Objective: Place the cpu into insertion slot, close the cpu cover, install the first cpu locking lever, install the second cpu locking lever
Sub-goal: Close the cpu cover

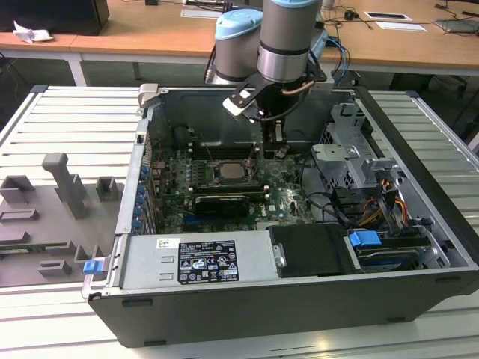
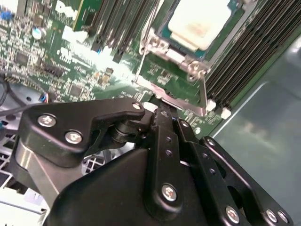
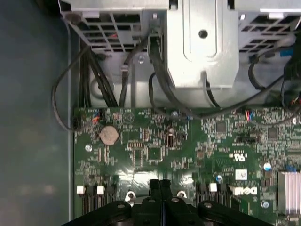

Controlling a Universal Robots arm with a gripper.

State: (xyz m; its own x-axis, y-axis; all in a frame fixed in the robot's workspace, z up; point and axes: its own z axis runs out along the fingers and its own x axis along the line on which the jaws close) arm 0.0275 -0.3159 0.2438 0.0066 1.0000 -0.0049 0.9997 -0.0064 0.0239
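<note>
Exterior view | we read the jaws pinched together, empty, above the motherboard (image 1: 288, 196) | cpu (image 1: 227, 172) seated in the insertion slot (image 1: 212, 176) at frame centre, just down-left of the jaws.

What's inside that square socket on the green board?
The cpu lies in the insertion slot, its pale metal face up. The contacts underneath are hidden by it.

Wooden desks (image 1: 150, 34) behind; grey slatted worktable (image 1: 67, 120) below.
</note>
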